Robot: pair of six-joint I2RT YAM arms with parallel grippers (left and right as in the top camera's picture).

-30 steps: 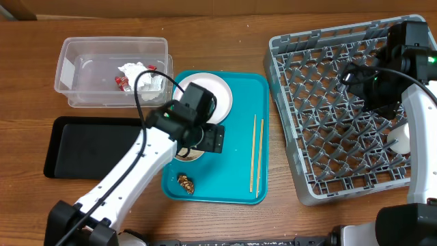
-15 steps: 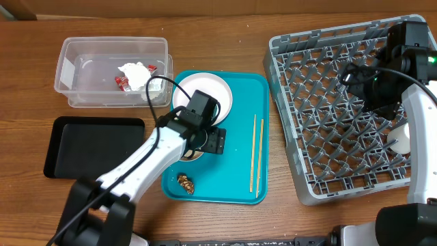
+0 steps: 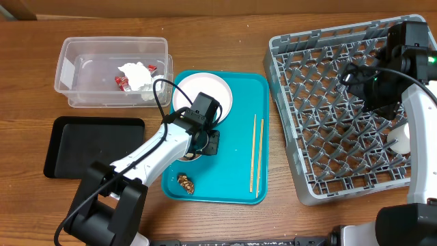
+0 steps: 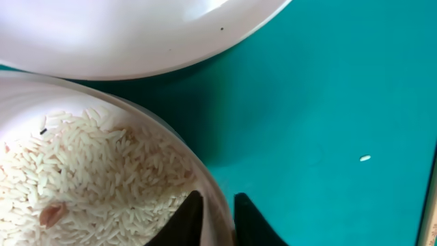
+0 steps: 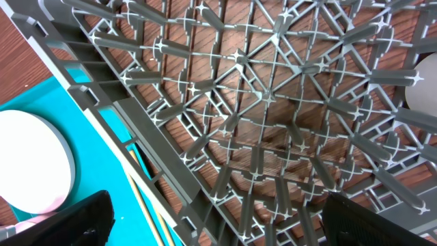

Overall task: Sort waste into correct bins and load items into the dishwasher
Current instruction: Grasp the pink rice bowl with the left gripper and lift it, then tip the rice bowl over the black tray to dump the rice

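A small bowl (image 4: 102, 171) full of pale rice stands on the teal tray (image 3: 239, 123), just below the large white plate (image 3: 208, 92). My left gripper (image 4: 220, 220) is shut on the bowl's right rim, one finger inside and one outside. Two chopsticks (image 3: 256, 154) lie on the tray's right side, and a brown food lump (image 3: 185, 182) sits near its front edge. The clear tub (image 3: 82, 72) holds a white tissue (image 3: 136, 74) and a red wrapper (image 3: 121, 83). My right gripper (image 5: 218, 229) hangs open above the grey dish rack (image 3: 321, 123), holding nothing.
A shallow black tray (image 3: 92, 147) lies left of the teal tray, in front of the tub. A white rounded item (image 3: 403, 138) rests in the rack near its right wall. A single rice grain (image 4: 365, 158) lies on the teal tray.
My left gripper has closed onto the rice bowl's rim, and the left arm has shifted slightly. The right arm has not moved.
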